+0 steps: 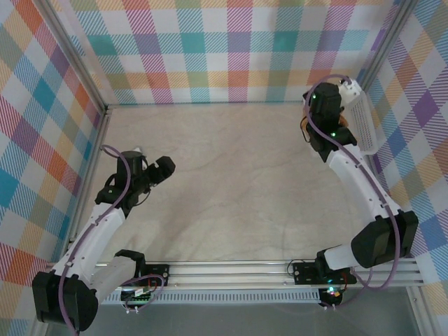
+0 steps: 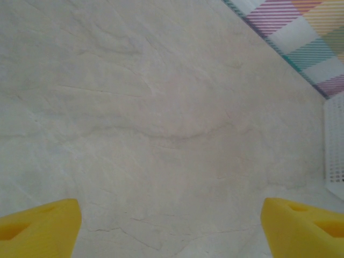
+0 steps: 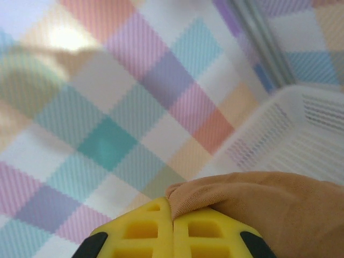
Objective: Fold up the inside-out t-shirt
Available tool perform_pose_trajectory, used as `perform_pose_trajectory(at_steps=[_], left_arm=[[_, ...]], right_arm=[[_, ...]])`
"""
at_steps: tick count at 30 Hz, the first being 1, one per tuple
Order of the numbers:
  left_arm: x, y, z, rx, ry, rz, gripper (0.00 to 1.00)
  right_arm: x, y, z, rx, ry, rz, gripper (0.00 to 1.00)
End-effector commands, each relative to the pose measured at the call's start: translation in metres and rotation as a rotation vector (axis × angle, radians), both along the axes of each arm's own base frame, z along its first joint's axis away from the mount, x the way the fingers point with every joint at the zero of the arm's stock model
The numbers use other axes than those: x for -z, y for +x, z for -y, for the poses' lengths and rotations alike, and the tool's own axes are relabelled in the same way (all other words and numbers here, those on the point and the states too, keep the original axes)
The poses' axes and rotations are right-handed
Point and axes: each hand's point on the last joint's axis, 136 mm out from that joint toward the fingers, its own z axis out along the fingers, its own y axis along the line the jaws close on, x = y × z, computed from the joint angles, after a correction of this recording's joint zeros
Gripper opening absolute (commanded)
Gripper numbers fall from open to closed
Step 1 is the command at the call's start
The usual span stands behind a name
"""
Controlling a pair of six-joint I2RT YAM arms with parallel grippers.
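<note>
Plaid-walled cell, pale surface (image 1: 238, 189): shirt at the far right corner.
The inside-out t-shirt (image 3: 269, 209) sits bunched in the right claw (image 3: 173, 228), which is shut on a fold of it at the white basket (image 3: 301, 123), likely to bring it out for spreading. The left claw (image 2: 172, 226) hovers wide open over the surface, ready to receive.

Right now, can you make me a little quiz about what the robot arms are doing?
1. True or false: the left gripper is open above the table.
2. What does the right gripper pinch? A) a cup B) the t-shirt C) nothing
3. Fill in: the white mesh ___ is behind the t-shirt in the right wrist view.
Key: 1 true; 2 B; 3 basket.
</note>
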Motion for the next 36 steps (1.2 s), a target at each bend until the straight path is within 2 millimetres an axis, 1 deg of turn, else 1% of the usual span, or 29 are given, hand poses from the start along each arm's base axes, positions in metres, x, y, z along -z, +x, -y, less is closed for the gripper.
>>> perform_pose_trajectory(at_steps=[1,3,6,8,9,11,13,14,16,17,19,21,22,23,24,25,26,27,28,29,30,31,32,34,35,36], left_arm=[[-0.012,0.007,0.009,0.031,-0.043,0.025,0.86],[-0.015,0.007,0.008,0.038,-0.030,0.028,0.86],[-0.017,0.008,0.007,0.039,-0.018,0.033,0.86],[-0.018,0.007,0.006,0.039,-0.008,0.038,0.86],[-0.020,0.007,0.006,0.039,-0.004,0.039,0.86],[-0.021,0.006,0.005,0.042,0.007,0.041,0.86],[-0.022,0.004,0.003,0.042,0.016,0.044,0.86],[-0.022,0.003,0.003,0.043,0.016,0.045,0.86],[-0.023,0.002,0.004,0.048,0.013,0.047,0.86],[-0.022,0.001,0.004,0.052,0.014,0.047,0.86],[-0.022,-0.001,0.004,0.058,0.019,0.045,0.86],[-0.021,-0.002,0.004,0.059,0.026,0.041,0.86],[-0.020,-0.003,0.003,0.059,0.029,0.036,0.86],[-0.019,-0.003,0.003,0.059,0.030,0.035,0.86],[-0.018,-0.002,0.003,0.059,0.029,0.033,0.86],[-0.017,-0.002,0.003,0.060,0.029,0.032,0.86],[-0.016,-0.002,0.004,0.065,0.028,0.029,0.86],[-0.014,-0.002,0.005,0.071,0.026,0.025,0.86],[-0.012,-0.002,0.008,0.084,0.024,0.021,0.86],[-0.009,-0.002,0.010,0.095,0.017,0.015,0.86],[-0.005,-0.001,0.012,0.106,0.007,0.006,0.86],[0.000,-0.001,0.016,0.116,-0.006,-0.003,0.86],[0.006,0.001,0.020,0.128,-0.024,-0.012,0.86],[0.020,0.003,0.028,0.144,-0.048,-0.048,0.85],[0.022,0.008,0.034,0.157,-0.060,-0.041,0.84],[0.028,0.009,0.039,0.169,-0.067,-0.059,0.83]], right_arm=[[-0.098,-0.032,-0.023,-0.137,-0.060,0.186,0.00],[-0.129,-0.046,-0.044,-0.235,-0.071,0.234,0.00],[-0.170,-0.068,-0.076,-0.380,-0.092,0.311,0.00],[-0.187,-0.079,-0.099,-0.480,-0.104,0.332,0.00],[-0.194,-0.082,-0.112,-0.540,-0.108,0.333,0.00],[-0.196,-0.083,-0.137,-0.635,-0.113,0.311,0.00],[-0.187,-0.079,-0.162,-0.701,-0.136,0.286,0.00],[-0.176,-0.075,-0.177,-0.731,-0.144,0.264,0.00],[-0.145,-0.064,-0.204,-0.778,-0.141,0.205,0.00],[-0.123,-0.057,-0.218,-0.800,-0.133,0.162,0.00],[-0.070,-0.045,-0.248,-0.854,-0.097,0.063,0.00],[-0.011,-0.037,-0.279,-0.903,-0.053,-0.054,0.00],[0.013,-0.037,-0.295,-0.941,-0.035,-0.103,0.00],[0.044,-0.038,-0.314,-0.983,-0.017,-0.171,0.00],[0.070,-0.040,-0.331,-1.031,-0.006,-0.234,0.01],[0.088,-0.041,-0.341,-1.061,-0.003,-0.278,0.11],[0.107,-0.041,-0.347,-1.086,0.001,-0.334,0.28],[0.120,-0.041,-0.348,-1.088,-0.010,-0.374,0.40],[0.128,-0.041,-0.345,-1.080,-0.034,-0.395,0.51],[0.132,-0.041,-0.338,-1.063,-0.064,-0.406,0.60],[0.136,-0.041,-0.328,-1.041,-0.095,-0.418,0.66],[0.141,-0.041,-0.317,-1.023,-0.115,-0.431,0.69],[0.149,-0.041,-0.303,-0.995,-0.133,-0.454,0.70],[0.169,-0.040,-0.268,-0.931,-0.131,-0.519,0.70],[0.183,-0.042,-0.248,-0.897,-0.118,-0.560,0.70],[0.195,-0.046,-0.230,-0.873,-0.105,-0.594,0.70]])
